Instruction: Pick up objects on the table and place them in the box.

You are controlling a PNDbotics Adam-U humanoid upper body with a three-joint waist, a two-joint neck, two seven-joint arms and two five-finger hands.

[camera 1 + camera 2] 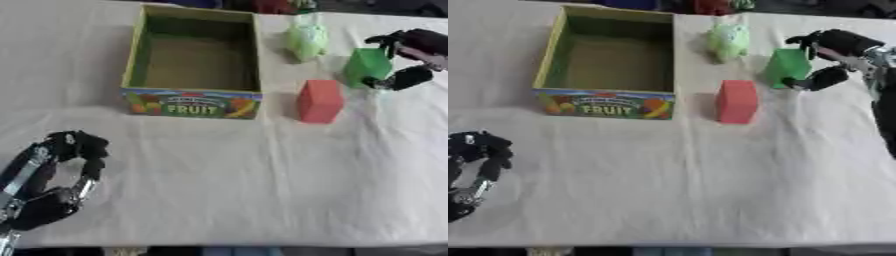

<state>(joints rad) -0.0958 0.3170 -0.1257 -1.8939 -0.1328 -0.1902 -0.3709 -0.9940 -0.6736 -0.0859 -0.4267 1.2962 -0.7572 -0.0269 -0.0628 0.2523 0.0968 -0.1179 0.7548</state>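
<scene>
A cardboard box (pixel 192 104) with "FRUIT" on its front stands open and empty at the back left of the table. To its right lie a pale green lumpy object (pixel 307 39), a green block (pixel 366 65) and, nearer me, a red block (pixel 320 101). My right hand (pixel 842 42) comes in from the right. Its fingers are curled over the green block's upper right corner and its thumb (pixel 404 77) is against the lower right side. The block stands on the cloth. My left hand (pixel 74 147) rests at the lower left with relaxed fingers, holding nothing.
A white cloth (pixel 245 175) covers the table, and its wide front half is bare. Dark and red things sit along the far edge behind the box.
</scene>
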